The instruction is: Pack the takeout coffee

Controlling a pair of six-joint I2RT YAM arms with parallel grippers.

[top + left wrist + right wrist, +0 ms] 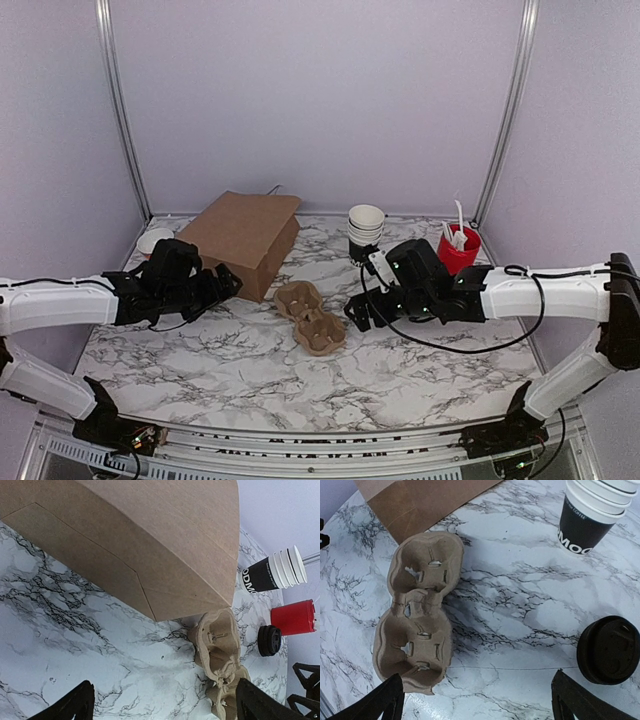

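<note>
At left, left gripper (234,283) wide, empty, beside bag (245,238). Centre: cup carrier (311,316). At right, right gripper (357,313) wide, empty; low black lid pile (610,650) on its far side. No takeout coffee visible; bearing, nearer arm: cannot tell.

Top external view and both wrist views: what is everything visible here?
paper bag: one, brown, lying back left
cup carrier: one, brown pulp, centre, wells empty
cup stack: one stack, black with white rims, back centre-right
holder: one, red, back right
utensils: white, count unclear, in the holder
black lids: low pile, count unclear, beside the holder
white round item: one, back left, partly hidden
table: one, white marble pattern
left gripper: black, open, near the bag
right gripper: black, open, beside the carrier
</note>
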